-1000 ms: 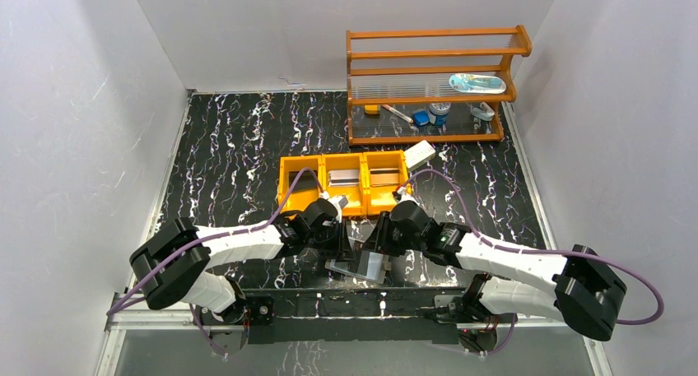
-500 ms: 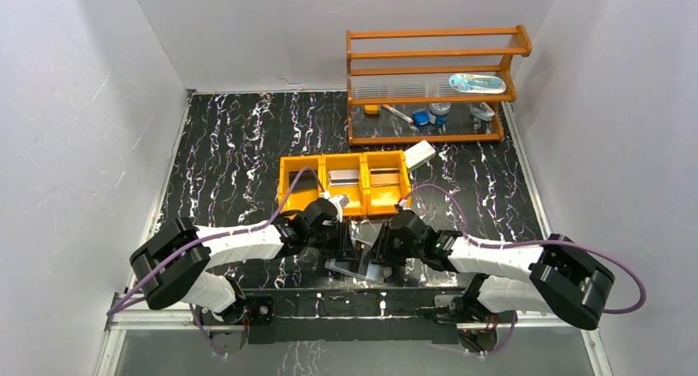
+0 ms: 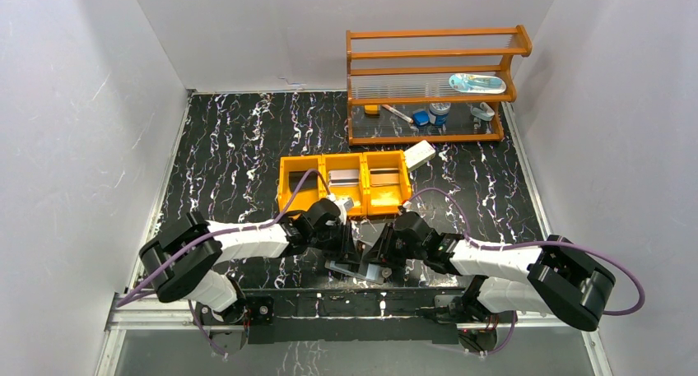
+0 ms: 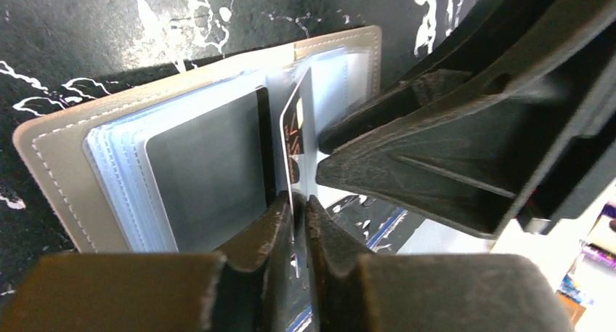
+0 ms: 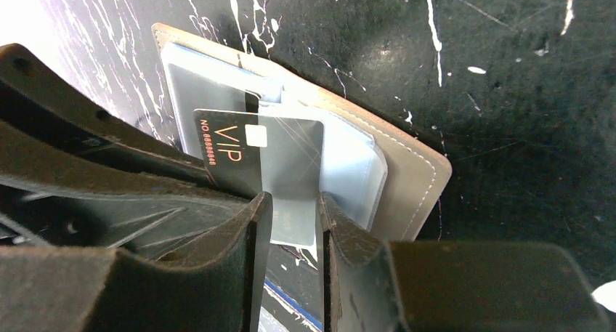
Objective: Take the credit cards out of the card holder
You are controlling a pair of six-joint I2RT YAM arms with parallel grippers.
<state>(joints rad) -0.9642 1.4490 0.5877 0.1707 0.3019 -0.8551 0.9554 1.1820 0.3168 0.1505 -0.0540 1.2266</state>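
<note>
Where the black marbled table meets its near edge, both arms lie low, elbows flung outward and forearms converging on the middle. The left arm reaches in from the left, the right arm from the right, and their wrists almost meet. At the back stands an orange wooden rack. In front of it sits an orange three-compartment tray, with a silvery card in its middle compartment, a brownish card in its right one and a white box at its far right corner.

Under the two wrists the card holder lies open on the table, pale sleeves facing up. The left gripper is pinched tight on a dark card lettered VIP, which stands on edge, partly out of its sleeve. The right gripper has its jaws apart, one on each side of a clear sleeve leaf, with the tips down against the holder's right-hand page just beside the card.
</note>
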